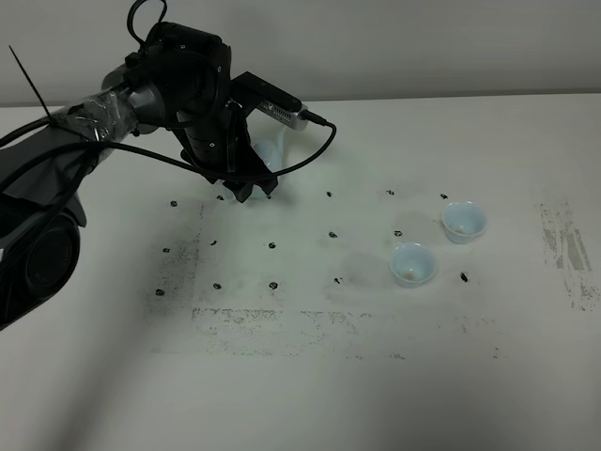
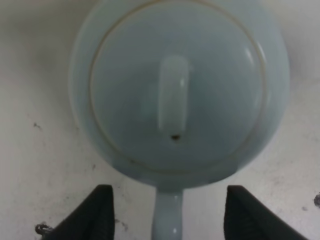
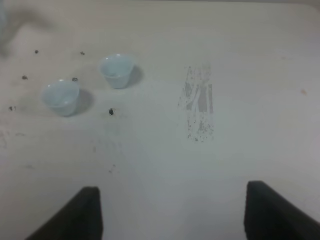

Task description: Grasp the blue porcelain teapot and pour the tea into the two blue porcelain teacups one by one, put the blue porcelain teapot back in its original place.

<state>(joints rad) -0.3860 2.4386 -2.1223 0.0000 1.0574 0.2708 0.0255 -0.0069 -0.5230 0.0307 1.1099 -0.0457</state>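
The fingers (image 2: 100,212) of the left gripper (image 2: 167,216) stand apart, one on each side of the loop handle (image 2: 167,226) of the blue porcelain teapot (image 2: 180,85). A strip of table shows between each finger and the handle, so nothing is gripped. The teapot sits upright with its lid on, directly under the gripper, toward the rear left of the white table (image 1: 310,395). From this the task appears to be at its first step: the grasp is lined up but not closed, and the lift, both pours and the return of the teapot are all left to do. The two teacups (image 1: 412,264) stand upright near each other, one a little farther back (image 1: 464,222), well apart from the teapot toward the right. Whether either holds any tea cannot be told. The left arm (image 1: 122,103) reaches in from the left edge of the high view, its wrist bent so the gripper points down over the teapot and hides most of it there. The right gripper (image 3: 177,212) is outside the high view. Its own camera shows its fingers wide apart over bare table with nothing between them, and the cups lie ahead of it.
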